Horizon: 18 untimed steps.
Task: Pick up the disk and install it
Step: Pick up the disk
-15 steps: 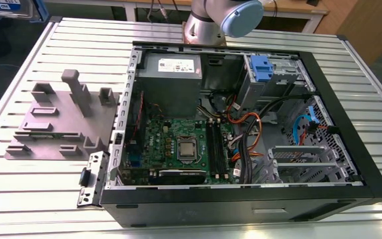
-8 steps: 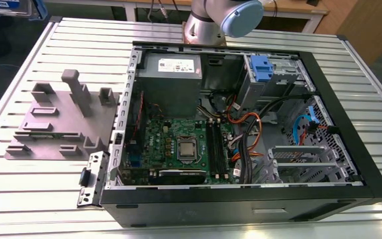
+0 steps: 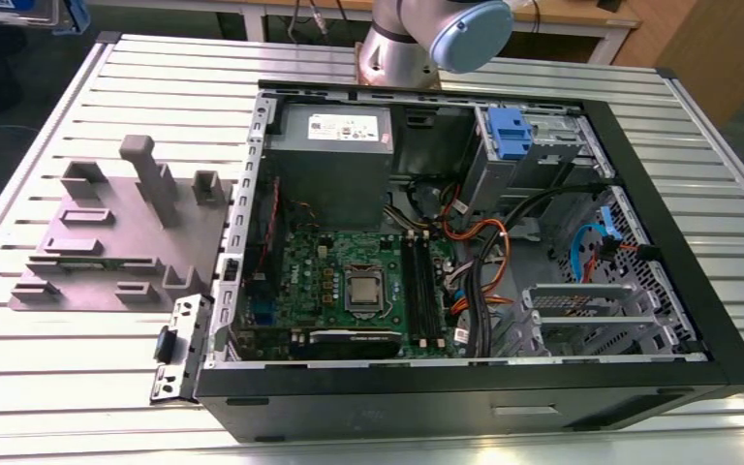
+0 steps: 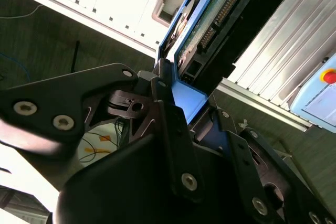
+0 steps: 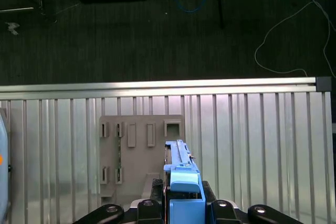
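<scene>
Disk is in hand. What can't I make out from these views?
1. The disk: the first wrist view has it edge-on, so its faces are hidden, and the fingers partly hide the gripped end.
2. Second wrist view: the disk's far end is cut off by the frame edge.
3. Exterior view: cables cover part of the computer case interior.

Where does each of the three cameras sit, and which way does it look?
Exterior view: off the arm, above, looking down on the slatted table, open computer case and grey fixture plate; an arm joint shows.
First wrist view: on the wrist, looking down past the gripper and the disk onto the grey fixture plate.
Second wrist view: on the wrist, looking along the gripper at the disk it clamps.
Shared: both wrist views show gripper and disk.
</scene>
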Tool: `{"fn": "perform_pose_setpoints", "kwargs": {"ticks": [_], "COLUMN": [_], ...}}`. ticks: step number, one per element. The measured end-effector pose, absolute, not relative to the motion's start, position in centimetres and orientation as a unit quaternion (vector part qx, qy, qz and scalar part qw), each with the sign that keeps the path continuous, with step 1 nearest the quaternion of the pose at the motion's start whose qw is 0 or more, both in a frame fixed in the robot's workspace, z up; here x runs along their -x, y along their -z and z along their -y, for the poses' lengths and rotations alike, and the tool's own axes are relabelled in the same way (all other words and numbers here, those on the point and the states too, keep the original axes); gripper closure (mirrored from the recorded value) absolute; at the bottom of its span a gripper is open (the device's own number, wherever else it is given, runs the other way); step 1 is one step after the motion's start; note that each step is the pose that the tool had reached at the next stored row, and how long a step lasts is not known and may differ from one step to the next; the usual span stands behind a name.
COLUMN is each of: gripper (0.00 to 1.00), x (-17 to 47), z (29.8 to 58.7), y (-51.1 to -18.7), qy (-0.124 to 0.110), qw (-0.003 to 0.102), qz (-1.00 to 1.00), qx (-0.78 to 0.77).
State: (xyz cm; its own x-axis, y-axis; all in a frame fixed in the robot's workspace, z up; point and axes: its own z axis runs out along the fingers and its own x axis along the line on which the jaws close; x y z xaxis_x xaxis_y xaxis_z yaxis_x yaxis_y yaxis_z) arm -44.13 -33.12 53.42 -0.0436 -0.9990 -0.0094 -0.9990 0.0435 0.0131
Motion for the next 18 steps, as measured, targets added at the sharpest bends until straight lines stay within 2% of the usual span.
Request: {"fn": "perform_pose_setpoints", "kwargs": {"ticks": [18], "gripper": [0.64], "x": [44.1], "z": [33.1], "y": [-54.9], "qy": [0.008], "qw": [0.001], "qz": [0.722], "qx": [-0.692]}}
